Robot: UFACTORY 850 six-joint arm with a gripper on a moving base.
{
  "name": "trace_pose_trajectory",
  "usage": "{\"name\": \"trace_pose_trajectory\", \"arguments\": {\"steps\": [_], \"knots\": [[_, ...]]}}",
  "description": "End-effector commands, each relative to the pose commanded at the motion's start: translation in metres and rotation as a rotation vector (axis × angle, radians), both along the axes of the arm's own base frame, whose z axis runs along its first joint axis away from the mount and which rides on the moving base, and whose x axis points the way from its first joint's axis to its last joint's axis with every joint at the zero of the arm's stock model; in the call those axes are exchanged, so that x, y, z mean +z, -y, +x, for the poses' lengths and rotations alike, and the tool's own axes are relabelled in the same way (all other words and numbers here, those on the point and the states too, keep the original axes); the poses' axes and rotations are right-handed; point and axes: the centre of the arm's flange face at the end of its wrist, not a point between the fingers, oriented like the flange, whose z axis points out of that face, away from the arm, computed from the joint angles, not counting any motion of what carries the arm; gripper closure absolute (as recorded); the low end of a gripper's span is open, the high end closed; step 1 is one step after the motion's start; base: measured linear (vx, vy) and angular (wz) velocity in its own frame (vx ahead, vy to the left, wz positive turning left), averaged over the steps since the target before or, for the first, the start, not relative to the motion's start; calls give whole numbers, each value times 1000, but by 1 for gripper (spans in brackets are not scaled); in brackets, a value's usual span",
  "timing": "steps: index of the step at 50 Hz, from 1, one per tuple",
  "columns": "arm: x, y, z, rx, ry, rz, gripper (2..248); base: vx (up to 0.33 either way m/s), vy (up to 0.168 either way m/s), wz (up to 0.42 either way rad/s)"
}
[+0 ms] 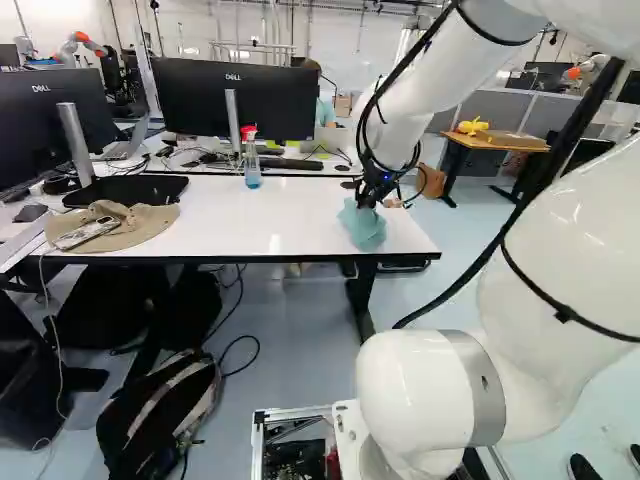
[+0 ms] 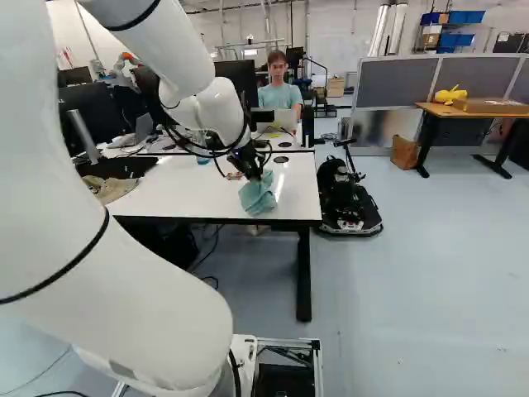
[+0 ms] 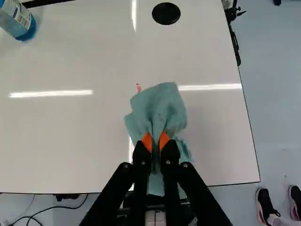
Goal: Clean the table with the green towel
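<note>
at the near edge of the table (image 1: 290,215), toward its right-hand end, the green towel (image 3: 162,106) is held bunched by the claw (image 3: 155,140), which is clenched on it, with folds pinched between both pads and loose cloth spread ahead and to one side. whether the cloth is pressed flat against the surface cannot be told for sure. the picking-up is thus done, and the wiping is judged to be at hand, perhaps in its early part; how much has been wiped cannot be told.

just beyond the towel, a small red mark (image 3: 138,87) is seen on the white top, partly covered, it may be, by the cloth. this is judged to be left to clean, and the towel would have to be passed over it with firm contact.

farther along to the left, a hat (image 1: 150,222) with a phone (image 1: 88,234) on it is lying on the table, where wiping would be hindered. toward the far edge, a spray bottle (image 1: 252,165) is standing upright, and could be knocked by a wide stroke.
</note>
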Motion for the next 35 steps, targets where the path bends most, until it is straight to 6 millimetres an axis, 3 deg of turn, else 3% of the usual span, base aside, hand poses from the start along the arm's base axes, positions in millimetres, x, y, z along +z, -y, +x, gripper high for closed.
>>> {"name": "trace_pose_trajectory", "arguments": {"steps": [18, 35], "knots": [[-5, -17, 34, 42, -15, 1, 212, 0, 0, 0], [-26, -16, 44, 43, -59, 4, 212, 0, 0, 0]]}}
